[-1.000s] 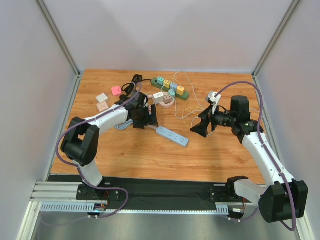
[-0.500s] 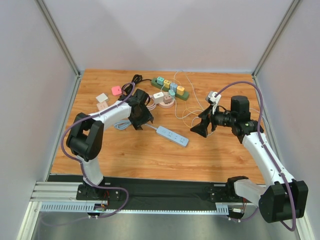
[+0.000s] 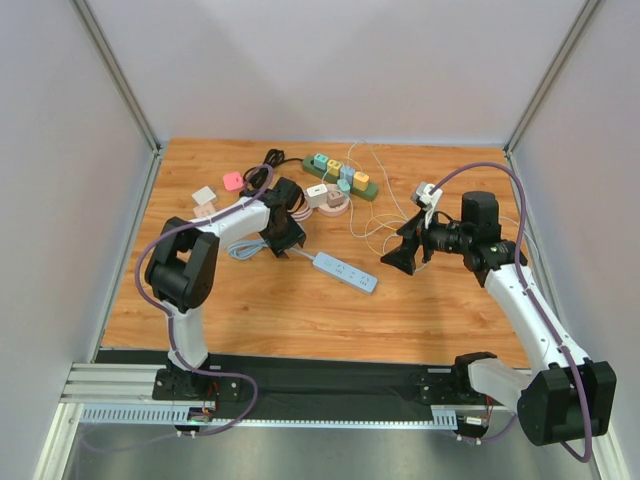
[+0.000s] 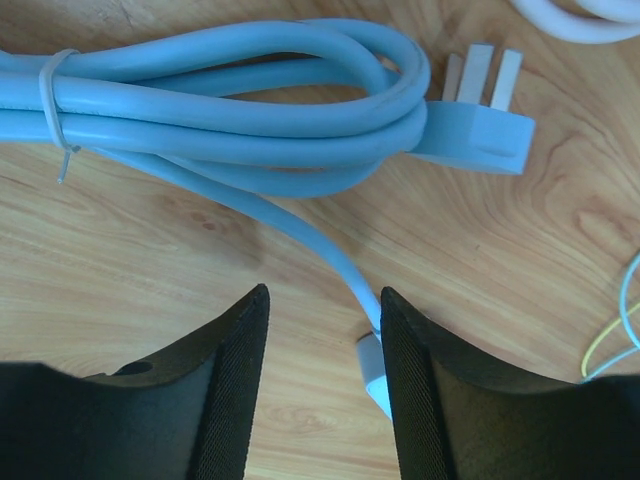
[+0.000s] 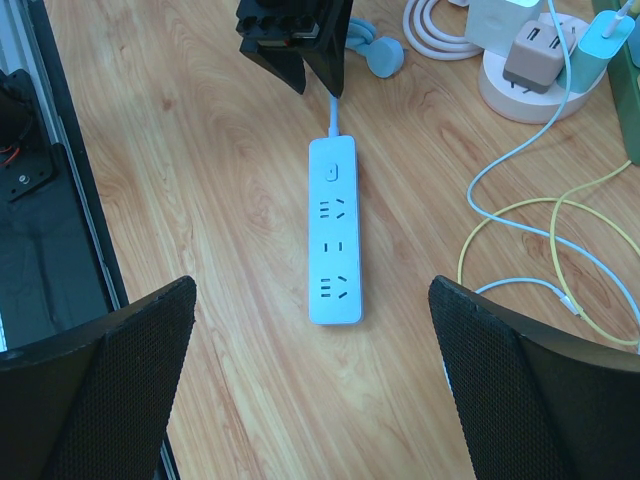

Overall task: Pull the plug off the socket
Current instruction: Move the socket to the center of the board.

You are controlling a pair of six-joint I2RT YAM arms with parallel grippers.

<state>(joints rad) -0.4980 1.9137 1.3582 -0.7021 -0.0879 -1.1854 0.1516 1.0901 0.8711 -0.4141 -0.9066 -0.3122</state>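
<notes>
Left tool: released, my two fingers apart and low over the surface, nothing pinched.
Between my left fingers: the thin blue cord runs down through the gap, touching neither pad.
Coiled blue cable: lies flat just ahead of my left tool, bundled with a white tie. Its blue plug lies loose on the wood, prongs bare.
Right tool: released, spread wide, held above the surface.
Blue power strip: flat below my right tool, every outlet free.
Round white socket: at the far side, with a brown adapter seated in it. Both tools are apart from it.
Green strip: farther back, coloured plugs seated along it.
Loose wires: yellow and pale blue, right of the blue power strip.
</notes>
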